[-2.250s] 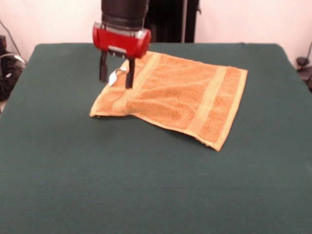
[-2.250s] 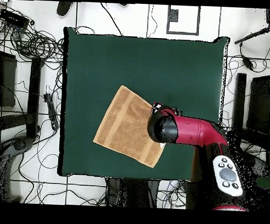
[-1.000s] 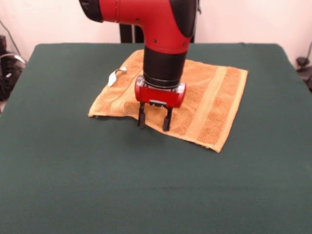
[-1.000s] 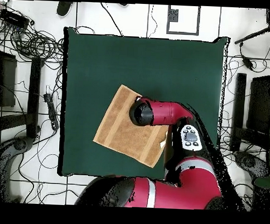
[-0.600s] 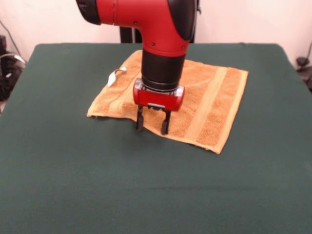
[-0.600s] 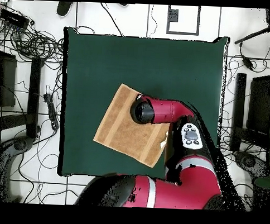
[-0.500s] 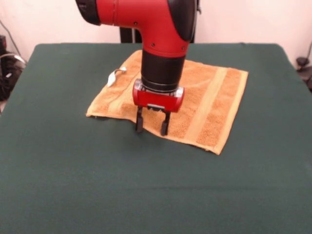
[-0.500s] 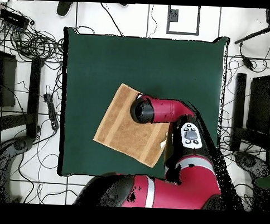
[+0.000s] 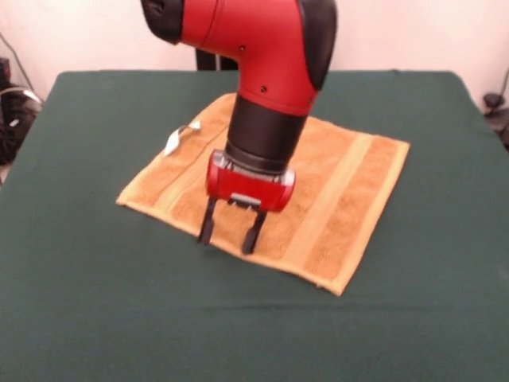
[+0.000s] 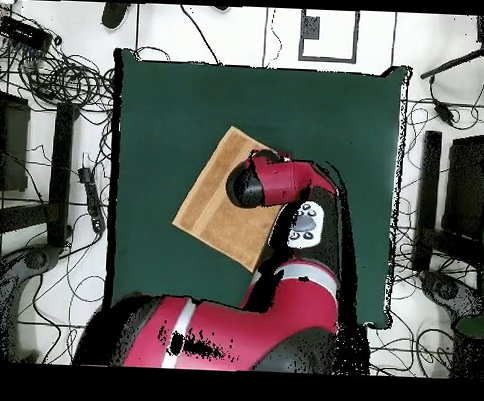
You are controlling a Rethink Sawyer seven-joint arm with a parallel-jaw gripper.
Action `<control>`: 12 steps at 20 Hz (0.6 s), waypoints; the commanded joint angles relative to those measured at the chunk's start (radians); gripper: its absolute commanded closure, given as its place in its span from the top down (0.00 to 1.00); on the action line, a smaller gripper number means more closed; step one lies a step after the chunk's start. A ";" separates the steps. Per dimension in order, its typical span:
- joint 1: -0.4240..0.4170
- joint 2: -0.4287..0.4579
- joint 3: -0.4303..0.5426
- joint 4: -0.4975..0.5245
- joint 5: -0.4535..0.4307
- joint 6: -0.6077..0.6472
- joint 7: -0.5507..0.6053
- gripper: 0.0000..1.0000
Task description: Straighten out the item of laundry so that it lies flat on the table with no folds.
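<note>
The orange-tan towel (image 9: 322, 187) lies spread on the dark green table (image 9: 95, 302), turned like a diamond, with two paler bands and a white label tag (image 9: 171, 142) at its far left edge. It looks nearly flat. My gripper (image 9: 231, 233) points down with its fingers apart, tips on the towel's near left edge. Nothing is held between them. In the overhead view the towel (image 10: 214, 205) shows left of the arm, whose wrist (image 10: 252, 186) hides the gripper.
The red arm's body (image 10: 281, 320) covers the table's lower middle in the overhead view. Cables (image 10: 51, 75) and stands lie on the floor around the table. A dark object (image 9: 495, 103) stands off the table's far right corner.
My gripper has moved from the label corner across the towel to its near edge and towards the camera. The towel has slid with it, and its near edge lies flatter.
</note>
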 commanded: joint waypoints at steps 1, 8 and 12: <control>-0.011 0.231 -0.075 -0.230 0.028 -0.155 0.158 1.00; -0.210 -0.123 0.238 0.137 0.062 0.028 0.022 1.00; -0.316 -0.325 0.366 0.320 0.159 0.287 -0.064 1.00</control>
